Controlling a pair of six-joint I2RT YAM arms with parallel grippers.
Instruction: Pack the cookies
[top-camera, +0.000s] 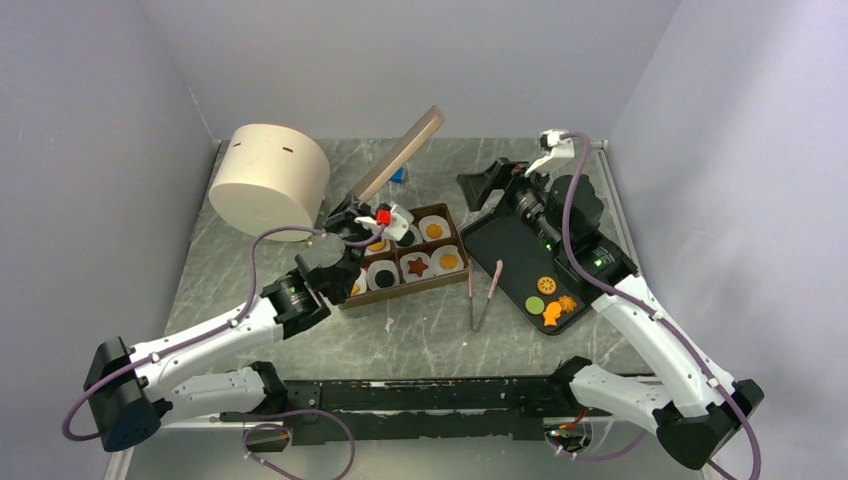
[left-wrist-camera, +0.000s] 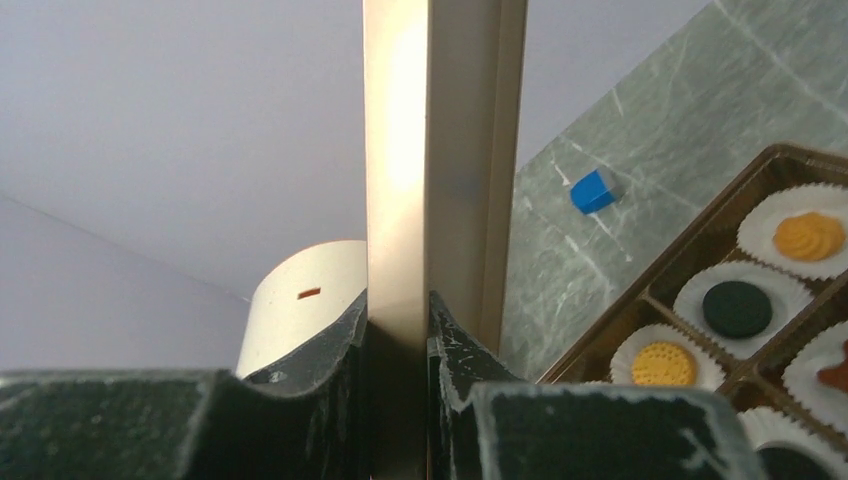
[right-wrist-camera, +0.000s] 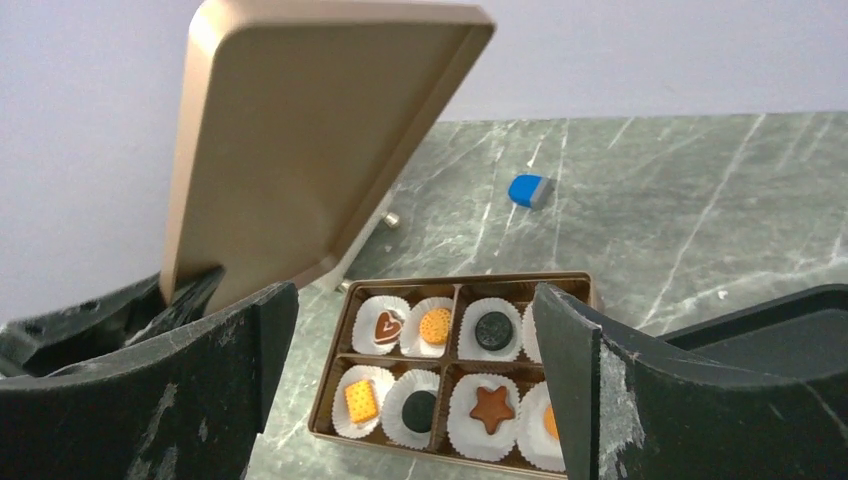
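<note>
Boxed cookies: small flat cookies sit in white paper cups (right-wrist-camera: 470, 432) inside a brown compartmented cardboard box (right-wrist-camera: 470, 281) at mid-table. They include a brown heart (right-wrist-camera: 387, 326), an orange round (right-wrist-camera: 435, 325), a black round (right-wrist-camera: 492, 329), an orange square (right-wrist-camera: 361, 401) and a brown star (right-wrist-camera: 491, 404).
Loose cookies: a green round (top-camera: 547, 285), a yellow-orange round (top-camera: 533, 303), an orange fish (top-camera: 551, 317) and another orange piece (top-camera: 567, 302) lie at the near end of a black plastic tray (top-camera: 500, 245), right of the box.
Left gripper (left-wrist-camera: 400, 310): clenched on the edge of a gold metal lid (right-wrist-camera: 300, 130), which it holds tilted up over the box's far left corner.
Right gripper (right-wrist-camera: 413, 300): released, fingers wide apart, hanging over the far end of the tray and facing the box.
Pink tongs (top-camera: 480, 295): lying on the grey marbled table (top-camera: 430, 340) between box and tray.
Blue eraser-like block (right-wrist-camera: 530, 190): on the table beyond the box.
Cream cylindrical container (top-camera: 270, 180): far left, close to the box.
</note>
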